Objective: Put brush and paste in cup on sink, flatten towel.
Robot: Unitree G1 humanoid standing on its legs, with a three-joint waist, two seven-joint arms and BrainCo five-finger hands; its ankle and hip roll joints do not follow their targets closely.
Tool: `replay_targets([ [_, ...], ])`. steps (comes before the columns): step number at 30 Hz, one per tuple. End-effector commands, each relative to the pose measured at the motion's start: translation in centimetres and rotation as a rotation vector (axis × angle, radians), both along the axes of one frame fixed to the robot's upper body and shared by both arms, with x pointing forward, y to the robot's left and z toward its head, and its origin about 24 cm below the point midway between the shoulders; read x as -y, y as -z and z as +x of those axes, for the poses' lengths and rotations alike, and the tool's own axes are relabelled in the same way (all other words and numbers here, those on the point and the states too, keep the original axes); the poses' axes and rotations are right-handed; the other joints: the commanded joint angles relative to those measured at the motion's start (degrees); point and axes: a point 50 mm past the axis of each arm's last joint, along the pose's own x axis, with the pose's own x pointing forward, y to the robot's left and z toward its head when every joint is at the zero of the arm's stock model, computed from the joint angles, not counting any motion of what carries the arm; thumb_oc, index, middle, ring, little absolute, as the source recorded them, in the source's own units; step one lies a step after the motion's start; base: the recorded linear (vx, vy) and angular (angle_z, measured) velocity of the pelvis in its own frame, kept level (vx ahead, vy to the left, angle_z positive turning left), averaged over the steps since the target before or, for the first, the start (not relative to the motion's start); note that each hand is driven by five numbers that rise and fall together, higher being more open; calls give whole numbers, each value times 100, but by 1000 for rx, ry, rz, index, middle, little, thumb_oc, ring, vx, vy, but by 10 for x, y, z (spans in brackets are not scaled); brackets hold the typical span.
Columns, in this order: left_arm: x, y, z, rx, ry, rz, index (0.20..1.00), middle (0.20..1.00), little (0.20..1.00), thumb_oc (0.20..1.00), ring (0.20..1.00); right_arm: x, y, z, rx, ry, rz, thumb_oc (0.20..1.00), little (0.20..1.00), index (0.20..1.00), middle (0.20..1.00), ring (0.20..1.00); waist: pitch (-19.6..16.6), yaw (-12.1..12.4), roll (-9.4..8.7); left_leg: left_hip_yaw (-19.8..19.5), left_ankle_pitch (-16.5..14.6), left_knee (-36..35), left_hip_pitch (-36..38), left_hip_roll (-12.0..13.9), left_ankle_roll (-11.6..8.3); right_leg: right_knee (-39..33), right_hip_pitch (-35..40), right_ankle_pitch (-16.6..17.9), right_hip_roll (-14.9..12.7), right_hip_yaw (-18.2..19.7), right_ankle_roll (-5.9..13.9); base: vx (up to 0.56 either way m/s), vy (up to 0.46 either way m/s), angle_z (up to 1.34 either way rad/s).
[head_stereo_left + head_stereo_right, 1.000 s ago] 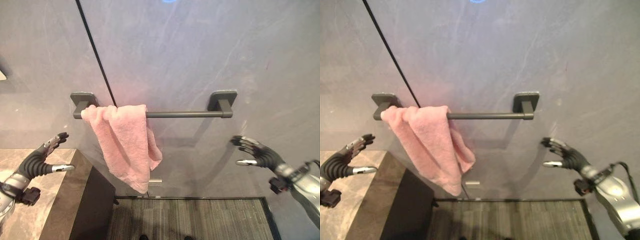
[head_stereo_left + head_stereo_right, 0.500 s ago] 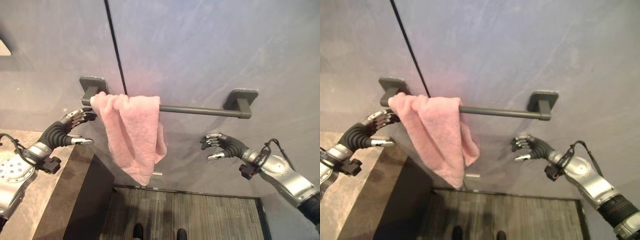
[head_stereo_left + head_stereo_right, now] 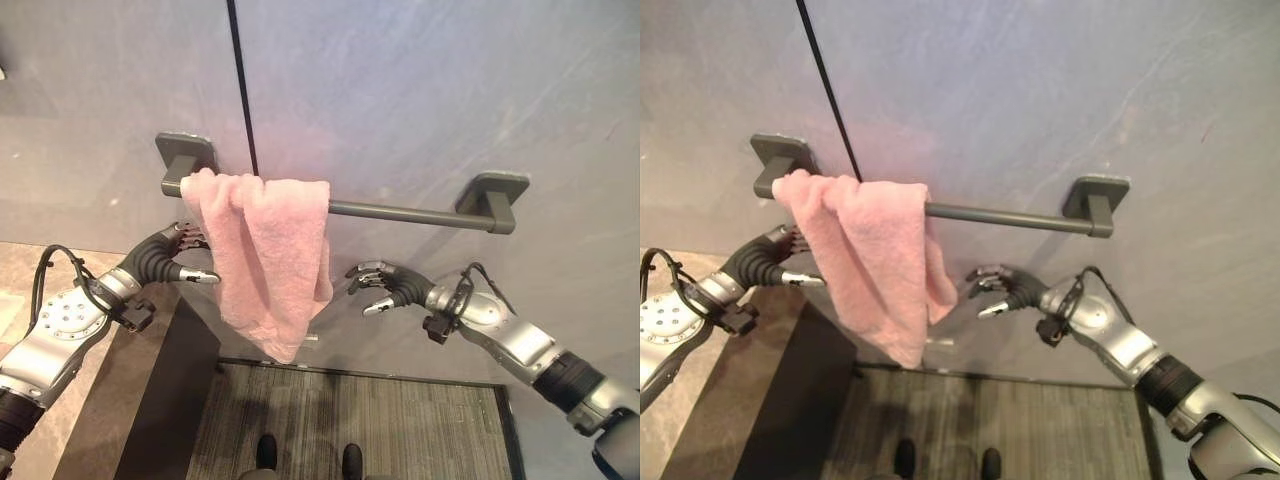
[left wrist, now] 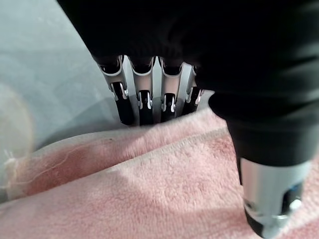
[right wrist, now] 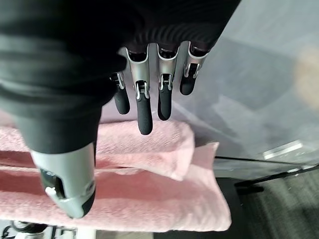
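Below, labelled parts of the scene at the towel rail.

Towel (image 3: 262, 255): pink terry cloth, draped over the left end of the rail, bunched into a narrow fall with one corner hanging low.
Rail (image 3: 400, 211): dark bar on two wall brackets; right half bare.
Wall (image 3: 420, 90): grey, smooth, directly behind the cloth.
Counter (image 3: 20, 290): stone top at lower left, near the left arm.
Left hand (image 3: 170, 262): at the towel's left edge; fingers (image 4: 141, 102) extended behind the cloth, thumb apart, nothing pinched.
Right hand (image 3: 385, 288): just right of the towel's right edge; fingers (image 5: 145, 107) relaxed and spread, holding nothing, not touching the cloth.
Handling, judged: light, soft, limp; no stiffness to push against, so likely to fold or slide along the smooth bar rather than spread by itself; not fragile.
Where to take hold, judged: upper edges close under the rail, one side per hand, pinched between thumb and fingers, then drawn apart toward the bare right half.
Risk, judged: pulling low on the hanging corner likely to drag the towel off the bar.
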Motion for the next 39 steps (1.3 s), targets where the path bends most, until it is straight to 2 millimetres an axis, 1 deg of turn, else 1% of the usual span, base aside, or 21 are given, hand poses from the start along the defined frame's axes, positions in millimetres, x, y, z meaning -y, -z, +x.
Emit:
replay_targets([
  [1, 14, -28, 11, 104, 63, 30, 1000, 1000, 1000, 1000, 1000, -15, -62, 30, 182, 20, 111, 1000, 1000, 1000, 1000, 1000, -240, 155, -151, 216, -63, 43, -10, 433, -345, 5, -120, 209, -804, -74, 681, 0, 0, 0],
  [3, 20, -30, 12, 107, 81, 26, 1000, 1000, 1000, 1000, 1000, -19, -62, 33, 173, 24, 109, 1000, 1000, 1000, 1000, 1000, -247, 151, -156, 211, -61, 43, -21, 432, -346, 5, -118, 210, -808, -77, 679, 0, 0, 0],
  [6, 30, -38, 10, 123, 131, 52, 1000, 1000, 1000, 1000, 1000, -24, -61, 37, 132, 35, 97, 1000, 1000, 1000, 1000, 1000, -254, 157, -174, 211, -58, 43, -25, 433, -353, 5, -134, 221, -796, -69, 673, 3, 1, 1],
  [8, 40, -46, 7, 128, 187, 66, 1000, 1000, 1000, 1000, 1000, -35, -59, 39, 82, -1, 72, 1000, 1000, 1000, 1000, 1000, -265, 177, -205, 215, -65, 43, -7, 436, -362, 5, -118, 217, -788, -56, 668, 0, 0, 0],
  [10, 42, -47, 7, 128, 198, 69, 1000, 1000, 1000, 1000, 1000, -37, -61, 40, 81, -10, 58, 1000, 1000, 1000, 1000, 1000, -267, 186, -215, 225, -67, 43, 5, 440, -367, 5, -106, 213, -788, -50, 667, 0, 0, 0],
  [12, 48, -51, 6, 126, 231, 94, 1000, 1000, 1000, 1000, 1000, -47, -59, 41, 37, -40, 65, 1000, 1000, 1000, 1000, 1000, -292, 204, -227, 223, -79, 43, 33, 441, -367, 5, -81, 215, -785, -40, 660, 0, 0, 0],
  [13, 48, -51, 6, 126, 231, 94, 1000, 1000, 1000, 1000, 1000, -47, -60, 41, 37, -39, 65, 1000, 1000, 1000, 1000, 1000, -290, 206, -227, 224, -79, 43, 34, 441, -367, 5, -80, 215, -785, -40, 660, 0, 0, 0],
  [15, 52, -51, 6, 107, 258, 79, 1000, 1000, 1000, 1000, 1000, -53, -58, 40, 6, -65, 74, 1000, 1000, 1000, 1000, 1000, -331, 214, -224, 217, -90, 43, 48, 435, -365, 5, -57, 215, -797, -38, 659, 0, 0, 0],
  [16, 52, -51, 6, 107, 259, 80, 1000, 1000, 1000, 1000, 1000, -53, -58, 40, 6, -65, 75, 1000, 1000, 1000, 1000, 1000, -330, 215, -224, 217, -90, 43, 49, 435, -365, 5, -57, 215, -797, -38, 659, 0, 0, 0],
  [21, 56, -48, 8, 86, 276, 96, 1000, 1000, 1000, 1000, 1000, -66, -60, 37, 21, -121, 55, 1000, 1000, 1000, 1000, 1000, -360, 233, -205, 202, -102, 43, 66, 406, -349, 5, -19, 214, -811, -51, 656, 0, 0, 0],
  [22, 56, -47, 8, 82, 277, 91, 1000, 1000, 1000, 1000, 1000, -67, -61, 36, 25, -128, 60, 652, 652, 652, 652, 652, -365, 234, -198, 201, -103, 43, 68, 404, -347, 5, -21, 216, -813, -46, 657, 0, 0, 0],
  [23, 57, -45, 8, 67, 285, 77, 878, 878, 878, 878, 878, -70, -63, 35, 30, -149, 63, 200, 200, 200, 200, 200, -365, 241, -190, 205, -100, 43, 65, 407, -346, 5, -26, 220, -816, -43, 658, 0, 0, 0],
  [24, 58, -42, 9, 43, 293, 65, 435, 435, 435, 435, 435, -71, -61, 32, 25, -162, 72, 200, 200, 200, 200, 200, -363, 228, -182, 203, -100, 43, 64, 405, -342, 5, -27, 219, -818, -50, 658, 0, 0, 0],
  [25, 59, -40, 9, 25, 302, 59, 263, 263, 263, 263, 263, -71, -59, 30, 20, -163, 78, 200, 200, 200, 200, 200, -368, 216, -170, 200, -103, 43, 65, 401, -340, 5, -24, 217, -821, -44, 658, 0, 0, 0],
  [26, 59, -40, 9, 25, 302, 59, 200, 200, 200, 200, 200, -70, -59, 30, 20, -163, 78, 200, 200, 200, 200, 200, -369, 218, -171, 200, -103, 43, 65, 401, -340, 5, -24, 217, -821, -45, 658, 0, 0, 0],
  [32, 62, -32, 4, -13, 328, 44, 200, 200, 200, 200, 200, -70, -59, 26, 33, -166, 104, 200, 200, 200, 200, 200, -385, 198, -139, 210, -113, 43, 86, 395, -332, 5, -22, 207, -825, -40, 657, 0, 0, 0],
  [35, 60, -29, 2, -19, 318, 34, 200, 200, 200, 200, 200, -68, -56, 22, 28, -170, 113, 200, 200, 200, 200, 200, -378, 186, -127, 214, -111, 43, 89, 400, -332, 5, -18, 209, -824, -32, 653, 0, 0, 0],
  [39, 58, -29, -1, -15, 311, 22, 200, 200, 200, 200, 200, -63, -59, 16, 43, -173, 150, 200, 200, 200, 200, 200, -376, 164, -113, 215, -109, 43, 92, 410, -327, 5, -18, 202, -816, -34, 650, 0, 0, 0],
])
